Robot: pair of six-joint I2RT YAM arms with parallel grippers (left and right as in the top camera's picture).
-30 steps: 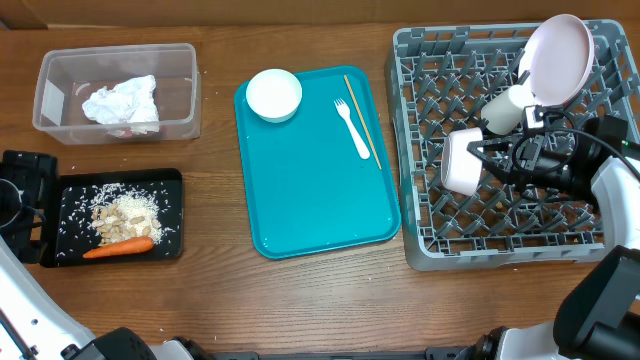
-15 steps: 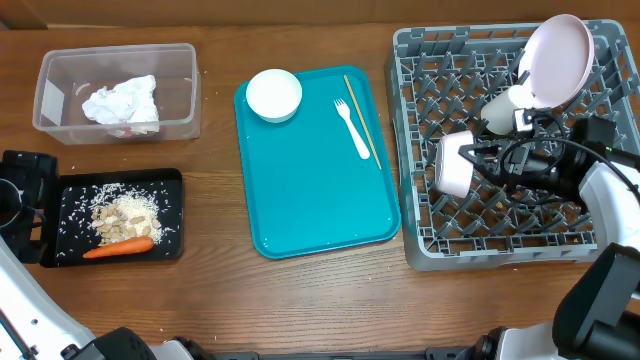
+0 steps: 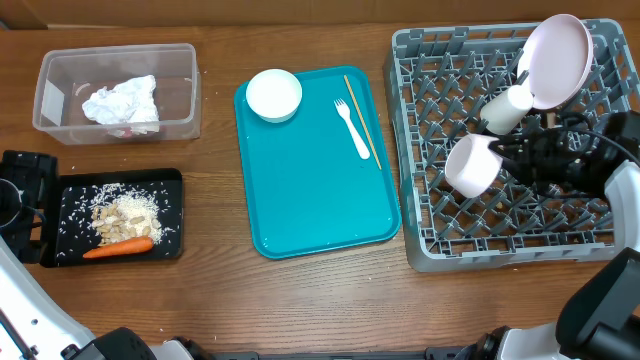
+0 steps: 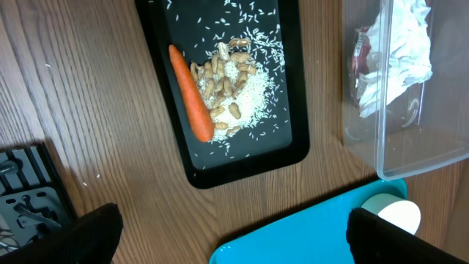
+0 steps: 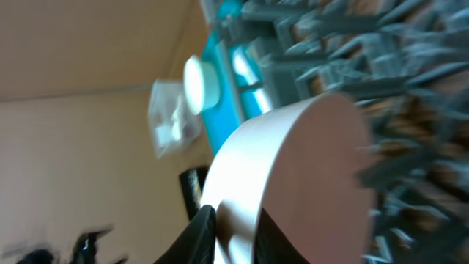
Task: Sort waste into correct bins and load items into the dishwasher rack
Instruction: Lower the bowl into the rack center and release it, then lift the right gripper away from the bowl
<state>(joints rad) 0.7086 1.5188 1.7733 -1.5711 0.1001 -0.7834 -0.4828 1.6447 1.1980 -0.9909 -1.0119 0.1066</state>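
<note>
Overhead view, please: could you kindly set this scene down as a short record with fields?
rack: plate and cup propped inside
right pincer: opening slightly at bowl's rim, over rack
left pincer: open, empty
teal tray: tray bowl, fork, thin stick
clear tub: napkin
black tray: carrot, food bits

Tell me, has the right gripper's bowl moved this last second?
Yes. The small bowl in the right gripper has rotated and shifted slightly right, away from the dishwasher rack's left wall.
</note>
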